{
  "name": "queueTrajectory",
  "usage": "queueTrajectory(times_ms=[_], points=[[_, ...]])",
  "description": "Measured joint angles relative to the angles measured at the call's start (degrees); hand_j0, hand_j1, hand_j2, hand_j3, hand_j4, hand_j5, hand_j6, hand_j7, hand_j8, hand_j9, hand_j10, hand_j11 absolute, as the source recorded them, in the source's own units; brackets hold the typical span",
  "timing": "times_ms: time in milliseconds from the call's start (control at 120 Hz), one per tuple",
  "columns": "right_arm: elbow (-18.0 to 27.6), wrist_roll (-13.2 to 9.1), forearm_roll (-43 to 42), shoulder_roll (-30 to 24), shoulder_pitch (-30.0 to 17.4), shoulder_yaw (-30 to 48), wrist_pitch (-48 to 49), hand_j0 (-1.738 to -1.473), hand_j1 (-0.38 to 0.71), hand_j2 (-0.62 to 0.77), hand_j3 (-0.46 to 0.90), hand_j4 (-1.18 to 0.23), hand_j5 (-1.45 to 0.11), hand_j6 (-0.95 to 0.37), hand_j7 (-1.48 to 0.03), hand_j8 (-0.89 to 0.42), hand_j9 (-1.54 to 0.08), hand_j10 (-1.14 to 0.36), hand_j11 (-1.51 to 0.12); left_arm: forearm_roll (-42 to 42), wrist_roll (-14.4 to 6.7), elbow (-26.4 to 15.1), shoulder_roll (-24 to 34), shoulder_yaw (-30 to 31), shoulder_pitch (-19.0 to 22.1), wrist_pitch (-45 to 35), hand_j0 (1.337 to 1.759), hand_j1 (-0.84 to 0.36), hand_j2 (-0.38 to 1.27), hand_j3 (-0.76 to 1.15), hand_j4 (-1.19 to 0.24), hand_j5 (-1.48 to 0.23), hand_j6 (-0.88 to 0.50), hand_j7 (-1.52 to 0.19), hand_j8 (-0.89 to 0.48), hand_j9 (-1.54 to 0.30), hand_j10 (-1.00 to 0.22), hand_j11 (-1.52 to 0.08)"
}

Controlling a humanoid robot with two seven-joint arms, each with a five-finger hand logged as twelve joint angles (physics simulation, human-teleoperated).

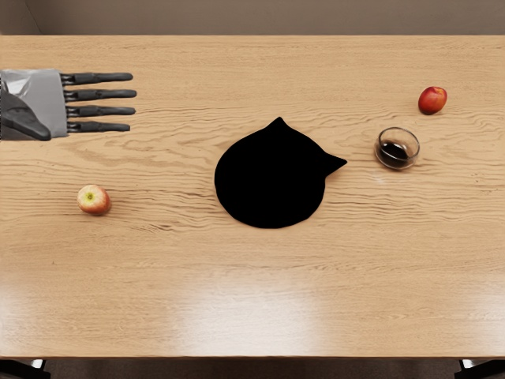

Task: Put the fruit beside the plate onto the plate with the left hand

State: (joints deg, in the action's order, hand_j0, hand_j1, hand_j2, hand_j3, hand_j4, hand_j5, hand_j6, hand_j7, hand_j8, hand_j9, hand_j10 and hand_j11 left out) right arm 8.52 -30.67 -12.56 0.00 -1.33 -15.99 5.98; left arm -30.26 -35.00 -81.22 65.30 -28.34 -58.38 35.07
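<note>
A black cat-head-shaped plate (270, 178) lies flat in the middle of the wooden table. A red-and-yellow apple (94, 200) sits on the table to the plate's left, well apart from it. A second, redder apple (432, 100) rests at the far right. My left hand (99, 102) comes in from the left edge, hovering behind and above the left apple, its dark fingers stretched straight out to the right, open and holding nothing. The right arm does not show.
A small clear glass bowl (397, 148) with dark liquid in it stands just right of the plate's ear. The wooden table (252, 300) has its front edge near the bottom of the picture.
</note>
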Motion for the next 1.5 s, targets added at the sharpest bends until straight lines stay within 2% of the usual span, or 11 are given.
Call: queueTrajectory(times_ms=[250,333,400,467,608,700,767,867,1058,1150,1500], points=[[0.0,0.0,0.0,0.0,0.3,0.0,0.0,-1.658,-0.35,0.00,0.00,0.00,0.00,0.00,0.00,0.00,0.00,0.00,0.00,0.1,0.0,-1.5,0.2,0.0,-0.5,0.0,1.658,0.34,0.00,0.00,0.00,-0.01,0.00,-0.01,0.00,-0.01,-0.01,-0.01],[0.0,0.0,0.0,0.0,0.3,0.0,0.0,-1.658,-0.35,0.00,0.00,0.00,0.00,0.00,0.00,0.00,0.00,0.00,0.00,2.3,0.0,-2.2,-0.4,0.0,-3.4,0.0,1.658,0.34,0.00,0.00,0.00,-0.01,0.00,-0.01,0.00,-0.01,-0.01,-0.01],[0.0,0.0,0.0,0.0,0.4,0.0,0.0,-1.658,-0.35,0.00,0.00,0.00,0.00,0.00,0.00,0.00,0.00,0.00,0.00,9.1,0.0,-3.2,-2.3,-0.1,-4.7,0.0,1.658,0.33,0.00,0.00,-0.01,-0.01,-0.01,-0.01,-0.01,-0.01,-0.01,-0.01],[0.0,0.0,0.0,0.0,0.5,0.0,0.0,-1.658,-0.35,0.00,0.00,0.00,0.00,0.00,0.00,0.00,0.00,0.00,0.00,18.5,0.0,-6.8,-2.4,-0.6,-5.0,-1.6,1.658,0.33,0.00,0.00,-0.01,-0.02,-0.01,-0.02,-0.01,-0.02,-0.01,-0.02],[0.0,0.0,0.0,0.0,0.6,0.0,0.0,-1.658,-0.35,0.00,0.00,0.00,0.00,0.00,0.00,0.00,0.00,0.00,0.00,36.4,0.0,-12.8,-2.6,-1.0,-4.9,-12.9,1.658,0.33,0.00,0.00,-0.01,-0.02,-0.01,-0.02,-0.01,-0.02,-0.02,-0.02],[0.0,0.0,0.0,0.0,0.7,0.1,0.0,-1.658,-0.35,0.00,0.00,0.00,0.00,0.00,0.00,0.00,0.00,0.00,0.00,48.8,0.0,-15.4,-6.5,-0.9,-4.4,-20.5,1.658,0.33,0.00,0.00,-0.02,-0.02,-0.02,-0.02,-0.02,-0.02,-0.02,-0.02],[0.0,0.0,0.0,0.0,0.8,0.1,0.0,-1.658,-0.35,0.00,0.00,0.00,0.00,0.00,0.00,0.00,0.00,0.00,0.00,57.2,0.0,-16.4,-7.5,-0.4,-3.2,-24.4,1.658,0.33,0.00,0.00,-0.02,-0.02,-0.02,-0.02,-0.02,-0.02,-0.02,-0.02],[0.0,0.0,0.0,0.0,1.0,0.1,-0.1,-1.658,-0.35,0.00,0.00,0.00,0.00,0.00,0.00,0.00,0.00,0.00,0.00,63.3,0.0,-17.2,-7.9,-0.2,-2.3,-26.3,1.658,0.33,0.00,0.00,-0.02,-0.02,-0.02,-0.02,-0.02,-0.02,-0.02,-0.02],[-0.1,0.0,0.0,0.0,1.1,0.1,-0.1,-1.658,-0.35,0.00,0.00,0.00,0.00,0.00,0.00,0.00,0.00,0.00,0.00,80.6,0.0,-17.7,-13.6,0.2,7.5,-35.1,1.658,0.32,0.01,0.00,-0.03,-0.03,-0.03,-0.03,-0.03,-0.03,-0.03,-0.03],[-0.1,0.0,0.0,0.0,1.1,0.1,-0.1,-1.658,-0.35,0.00,0.00,0.00,0.00,0.00,0.00,0.00,0.00,0.00,0.00,87.5,0.0,-17.8,-13.8,2.0,8.5,-40.6,1.658,0.32,0.01,0.00,-0.03,-0.03,-0.03,-0.03,-0.03,-0.03,-0.03,-0.03],[-0.1,0.0,0.1,0.0,1.2,0.1,-0.1,-1.658,-0.35,0.00,0.00,0.00,0.00,0.00,0.00,0.00,0.00,0.00,0.00,96.6,0.0,-16.5,-15.6,7.7,12.8,-51.2,1.658,0.32,0.01,0.00,-0.03,-0.03,-0.03,-0.03,-0.03,-0.03,-0.03,-0.03]])
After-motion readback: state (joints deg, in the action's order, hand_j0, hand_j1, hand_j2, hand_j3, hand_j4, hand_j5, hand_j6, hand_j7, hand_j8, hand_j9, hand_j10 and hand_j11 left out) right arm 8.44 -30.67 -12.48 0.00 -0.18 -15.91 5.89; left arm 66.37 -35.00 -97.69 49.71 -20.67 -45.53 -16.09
